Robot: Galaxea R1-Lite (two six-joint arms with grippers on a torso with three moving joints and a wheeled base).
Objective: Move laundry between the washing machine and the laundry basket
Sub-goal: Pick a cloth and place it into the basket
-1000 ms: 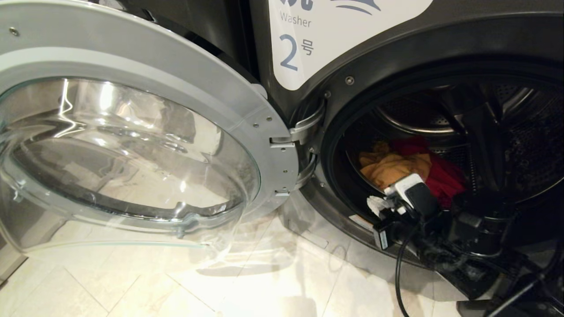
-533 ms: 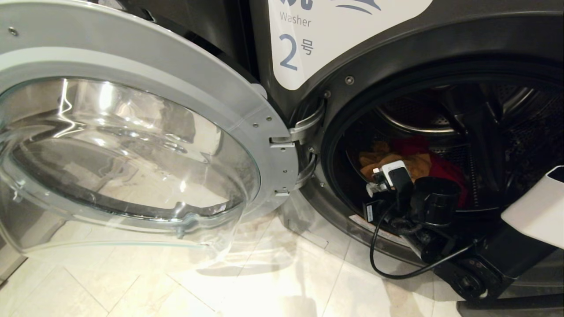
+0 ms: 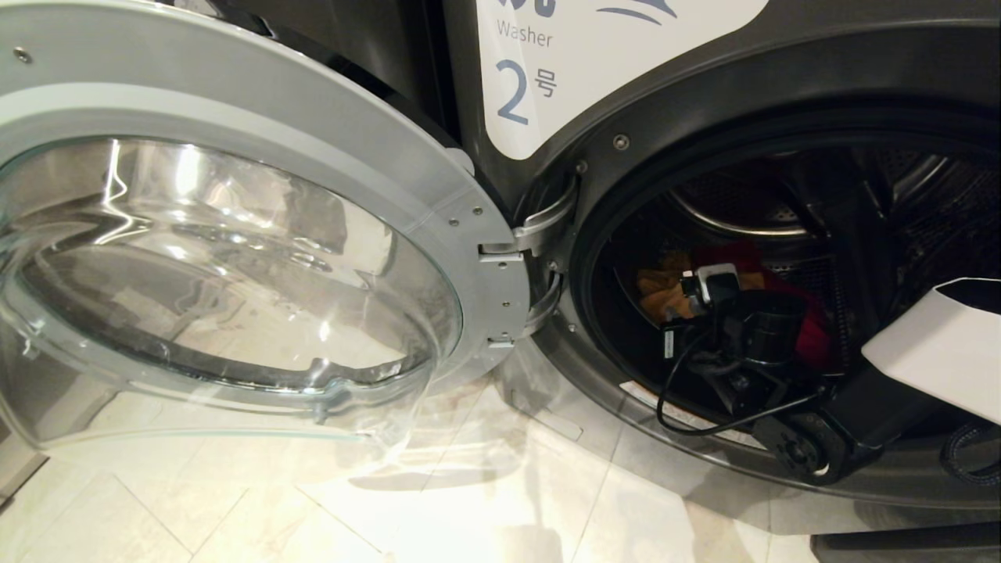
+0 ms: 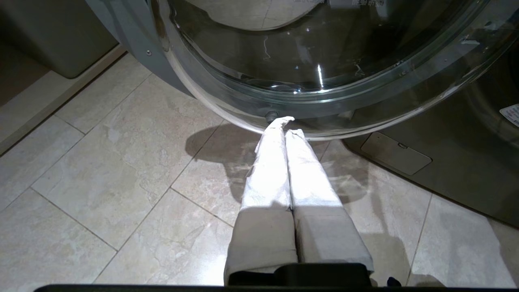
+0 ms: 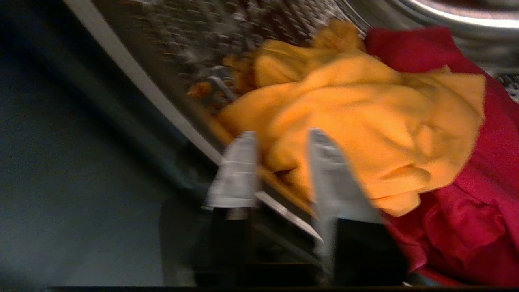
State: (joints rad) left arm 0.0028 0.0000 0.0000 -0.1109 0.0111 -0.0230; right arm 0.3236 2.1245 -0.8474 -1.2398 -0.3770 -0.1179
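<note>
Mustard-orange garment (image 5: 365,121) heaped over red garment (image 5: 478,202) in drum, right pincer (image 5: 284,142) parted before it.

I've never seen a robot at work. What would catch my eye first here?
The big round glass door, swung wide open on the left of the washer marked 2. Then the bright orange cloth lying on a red one inside the drum, with the right gripper reaching in towards them, its fingers parted. The left gripper hangs shut over the floor tiles, below the door.
</note>
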